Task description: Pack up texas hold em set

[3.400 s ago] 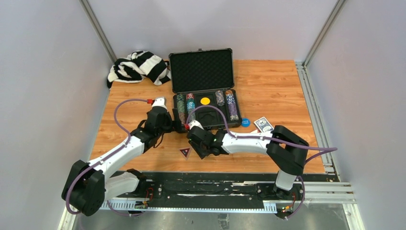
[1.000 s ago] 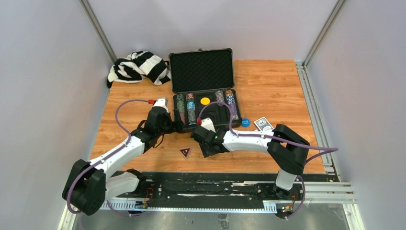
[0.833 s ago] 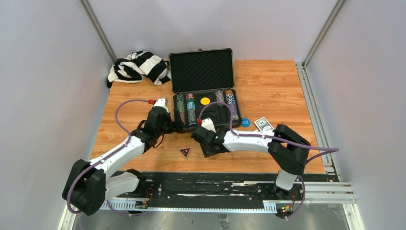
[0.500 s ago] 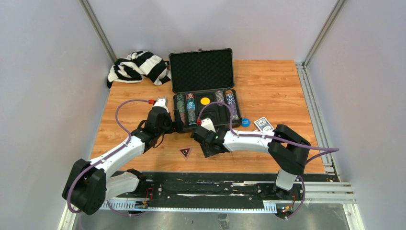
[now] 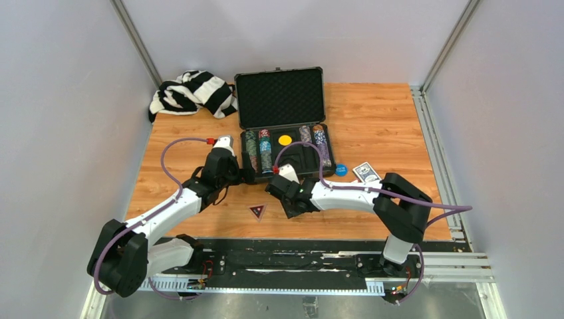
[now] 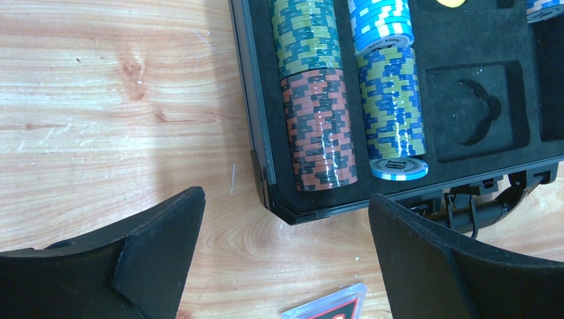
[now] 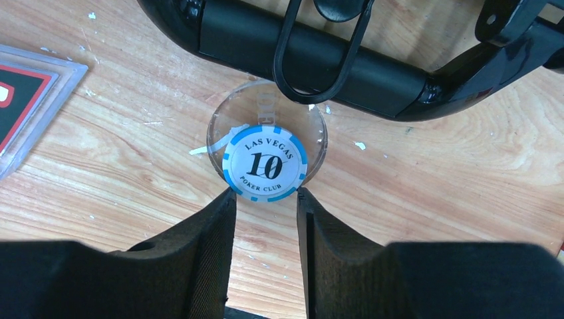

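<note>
The black case (image 5: 282,98) lies open at mid-table, its foam lid up. Rows of chips (image 5: 258,150) and a yellow disc (image 5: 285,140) sit in its base. My right gripper (image 5: 283,187) is just in front of the case handle (image 7: 312,56). It is part open at a white-and-blue "10" chip (image 7: 266,163) over a clear round disc (image 7: 219,129) on the table. My left gripper (image 5: 241,178) is open and empty over bare wood at the case's near left corner (image 6: 263,166), beside the red and blue-green chip rows (image 6: 319,126).
A clear triangular plaque (image 5: 257,211) lies on the wood between the grippers and also shows in the right wrist view (image 7: 26,93). A blue disc (image 5: 341,170) and a blue-backed card deck (image 5: 366,173) lie right of the case. The striped cloth (image 5: 193,92) is at the back left.
Since 3.4 s ago my right gripper has shifted right. Over the last second nothing has visibly moved.
</note>
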Tool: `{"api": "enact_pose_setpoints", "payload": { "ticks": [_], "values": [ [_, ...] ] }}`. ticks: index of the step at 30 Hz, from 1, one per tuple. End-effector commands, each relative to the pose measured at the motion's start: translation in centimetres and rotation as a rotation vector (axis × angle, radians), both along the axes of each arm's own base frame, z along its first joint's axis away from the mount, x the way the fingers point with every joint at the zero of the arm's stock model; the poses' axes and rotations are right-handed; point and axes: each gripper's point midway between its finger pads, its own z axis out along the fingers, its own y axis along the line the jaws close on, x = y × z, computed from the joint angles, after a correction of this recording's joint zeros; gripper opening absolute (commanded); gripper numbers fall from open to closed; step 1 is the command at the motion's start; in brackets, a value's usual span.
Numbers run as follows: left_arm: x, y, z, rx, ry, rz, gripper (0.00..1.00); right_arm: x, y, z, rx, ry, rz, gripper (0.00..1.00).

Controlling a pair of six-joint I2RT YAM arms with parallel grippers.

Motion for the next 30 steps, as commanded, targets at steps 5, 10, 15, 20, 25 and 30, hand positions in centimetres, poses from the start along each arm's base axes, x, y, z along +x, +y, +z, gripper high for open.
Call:
{"api": "enact_pose_setpoints", "payload": {
  "ticks": [5, 10, 15, 20, 25, 30],
  "values": [
    [0.2, 0.1, 0.0, -0.013, -0.008, 0.011, 0.98, 0.8, -0.9, 1.3, 0.005, -0.055, -0.012, 0.37],
    [0.2, 0.1, -0.1, -0.012, -0.005, 0.011, 0.98, 0.7, -0.7, 1.8, 0.026, -0.054, -0.004, 0.53],
    [0.2, 0.2, -0.1, -0.008, -0.005, 0.014, 0.98, 1.4, 0.0, 3.1, 0.062, -0.091, -0.002, 0.56],
    [0.3, 0.1, -0.4, -0.003, 0.003, 0.010, 0.98, 2.7, 0.9, 3.4, 0.046, -0.123, 0.008, 0.48],
    [0.4, 0.3, -0.6, 0.011, 0.004, 0.014, 0.98, 3.7, 1.4, 2.7, 0.021, -0.119, 0.016, 0.39],
    [0.5, 0.3, -0.7, 0.021, 0.011, 0.014, 0.98, 4.5, 1.3, 2.0, 0.004, -0.111, 0.016, 0.38]
  ]
}}
